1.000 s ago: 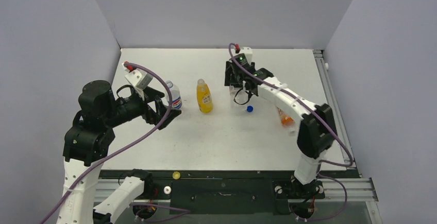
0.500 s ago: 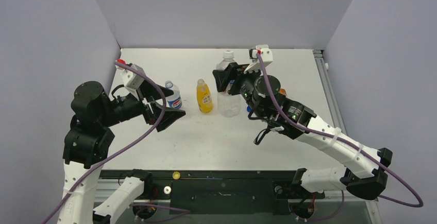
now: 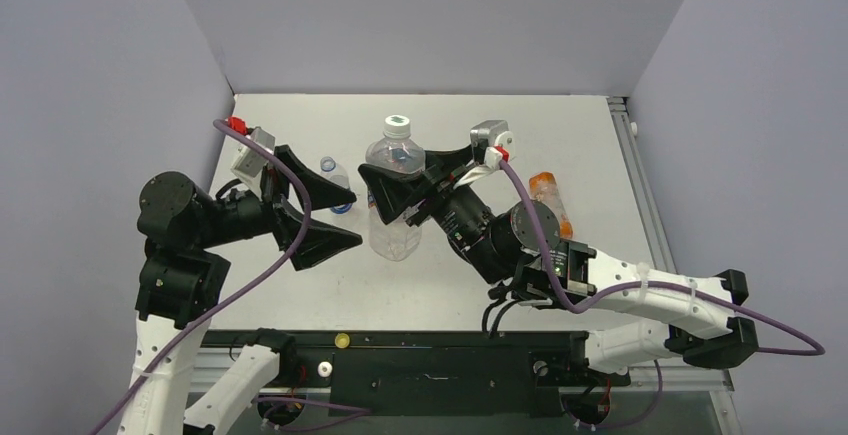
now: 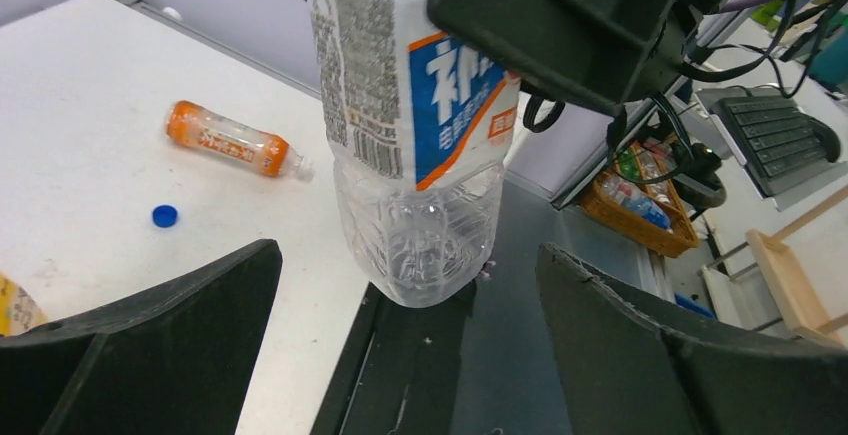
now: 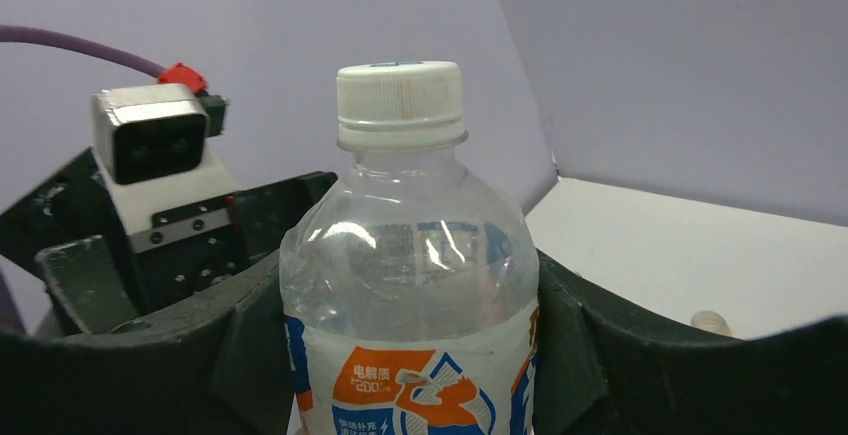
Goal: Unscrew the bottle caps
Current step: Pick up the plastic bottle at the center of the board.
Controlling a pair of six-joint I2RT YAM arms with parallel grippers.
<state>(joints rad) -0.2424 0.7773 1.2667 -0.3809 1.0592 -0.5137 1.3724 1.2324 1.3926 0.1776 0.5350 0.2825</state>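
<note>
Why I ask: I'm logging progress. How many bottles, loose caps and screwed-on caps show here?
Bottles: 4 (water bottle, Pepsi bottle, orange bottle, yellow bottle)
Loose caps: 3 (blue cap, yellow cap, white cap)
Screwed-on caps: 1 (water bottle's cap)
Total: 8

From above, the Pepsi bottle [image 3: 331,166] shows only its top and a bit of label past the left fingers [image 3: 310,183]. The left wrist view cuts the top off the water bottle [image 4: 410,155] and leaves the yellow bottle [image 4: 12,307] a sliver at the edge. The right wrist view cuts off the water bottle's base, and a pale round thing [image 5: 710,321] past the right finger [image 5: 700,385] is too small to tell.
</note>
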